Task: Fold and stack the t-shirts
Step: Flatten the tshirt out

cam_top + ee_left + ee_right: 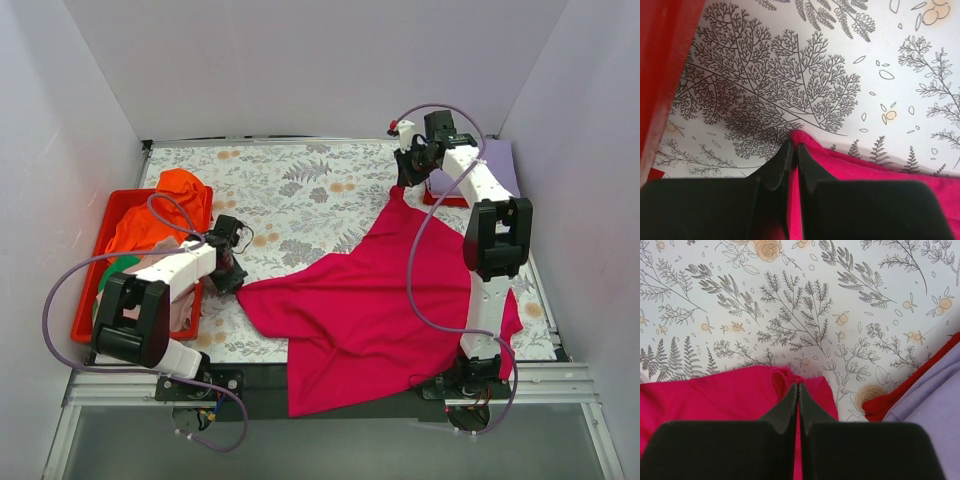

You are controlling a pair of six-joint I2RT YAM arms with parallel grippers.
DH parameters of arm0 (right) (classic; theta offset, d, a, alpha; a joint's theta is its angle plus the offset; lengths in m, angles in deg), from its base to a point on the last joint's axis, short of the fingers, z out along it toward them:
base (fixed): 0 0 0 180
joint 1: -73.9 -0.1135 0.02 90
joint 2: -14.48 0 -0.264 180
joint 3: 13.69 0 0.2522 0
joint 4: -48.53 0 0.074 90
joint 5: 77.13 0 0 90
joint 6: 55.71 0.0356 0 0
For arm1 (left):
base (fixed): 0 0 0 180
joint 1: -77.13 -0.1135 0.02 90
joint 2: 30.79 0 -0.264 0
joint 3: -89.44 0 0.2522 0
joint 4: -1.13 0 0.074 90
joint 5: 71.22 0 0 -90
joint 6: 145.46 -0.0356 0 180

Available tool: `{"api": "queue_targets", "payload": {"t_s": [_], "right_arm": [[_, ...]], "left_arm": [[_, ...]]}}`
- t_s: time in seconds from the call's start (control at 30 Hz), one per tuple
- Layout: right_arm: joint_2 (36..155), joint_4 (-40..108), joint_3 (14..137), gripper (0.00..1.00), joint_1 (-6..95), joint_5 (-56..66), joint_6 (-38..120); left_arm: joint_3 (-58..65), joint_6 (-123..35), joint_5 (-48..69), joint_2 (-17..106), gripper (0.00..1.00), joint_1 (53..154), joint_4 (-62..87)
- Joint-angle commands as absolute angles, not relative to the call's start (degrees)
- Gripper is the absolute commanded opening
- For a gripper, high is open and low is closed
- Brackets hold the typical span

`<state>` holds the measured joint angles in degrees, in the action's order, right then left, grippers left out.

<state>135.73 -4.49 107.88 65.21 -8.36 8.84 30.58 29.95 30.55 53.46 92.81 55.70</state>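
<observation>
The large crimson-red t-shirt (370, 300) lies spread over the middle and right of the table, its near edge hanging over the front. My left gripper (233, 272) is shut on the shirt's left corner (805, 142), next to the red tray. My right gripper (404, 183) is shut on the shirt's far corner (785, 377), pulling it to a point at the back right. An orange t-shirt (160, 215) and a green one (118, 268) lie in the tray. A lavender t-shirt (492, 165) lies at the back right and shows in the right wrist view (935, 405).
The red plastic tray (88, 300) (660, 75) stands at the left edge, its wall close beside my left gripper. A folded red t-shirt (890, 400) lies under the lavender shirt. The flower-printed tablecloth (300, 190) covers the table. White walls enclose three sides.
</observation>
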Motion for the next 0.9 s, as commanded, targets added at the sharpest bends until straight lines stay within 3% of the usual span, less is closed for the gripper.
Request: {"api": "queue_targets", "payload": {"t_s": [0.0,0.2,0.33,0.47,0.63,0.7,0.73,0.8,0.87], "right_arm": [[130.50,-3.81,108.00,0.01,65.37,-9.89,8.80],[125.06,-4.69,106.68,0.01,65.29,-11.20,3.98],[118.73,-6.18,102.83,0.01,64.50,-18.92,-2.96],[115.29,-8.19,99.92,0.01,57.67,-22.11,-9.20],[120.11,-10.49,100.26,0.01,49.21,-18.95,-14.93],[123.70,-4.83,102.36,0.01,46.83,-13.79,-11.18],[124.77,0.88,102.20,0.01,46.83,0.34,0.51],[127.40,11.35,102.54,0.01,49.80,15.45,9.74],[130.82,12.80,107.62,0.01,56.01,20.07,16.00]], "left_arm": [[31.03,27.69,28.89,50.87,0.00,92.33,50.75],[26.82,20.93,25.73,42.44,0.00,92.33,48.03],[24.79,18.02,20.99,37.59,0.00,92.24,45.83],[25.49,18.63,15.19,38.64,0.00,92.16,45.56],[29.35,19.34,10.62,39.08,0.00,92.15,43.54],[30.24,19.51,9.99,38.82,0.00,92.16,42.93],[31.11,19.60,9.21,38.99,0.00,92.07,42.84],[31.64,19.95,8.41,39.00,0.00,92.07,42.49],[31.73,20.48,7.19,39.00,0.00,92.07,42.49]]}}
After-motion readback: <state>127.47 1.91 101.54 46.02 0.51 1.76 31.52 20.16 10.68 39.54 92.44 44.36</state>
